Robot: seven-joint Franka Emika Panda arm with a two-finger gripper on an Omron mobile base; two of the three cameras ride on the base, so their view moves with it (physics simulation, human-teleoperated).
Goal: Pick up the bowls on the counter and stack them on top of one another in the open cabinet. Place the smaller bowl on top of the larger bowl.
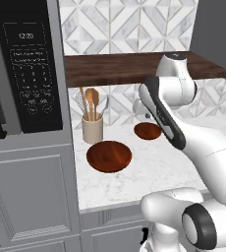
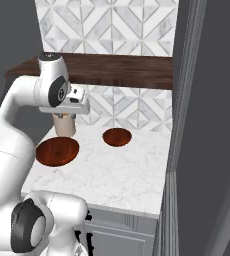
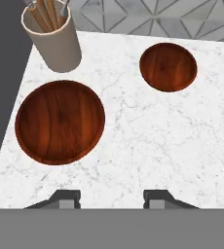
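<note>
- Wide shallow reddish-brown wooden bowl [image 3: 60, 121] sits on the white marble counter [image 3: 148, 146], near-left, just beside the beige utensil cup [image 3: 55, 44].
- Narrower reddish-brown wooden bowl [image 3: 168, 66] lies farther right, apart from it.
- Dark brown wooden shelf [image 1: 115, 66] runs above.
- Gripper [image 3: 111, 199] hangs above the counter, jaws apart, holding nothing.

reddish-brown bowls [image 3: 60, 121], white grey-veined counter [image 3: 148, 141], beige utensil cup [image 3: 55, 41], dark brown shelf [image 1: 120, 66]
</note>
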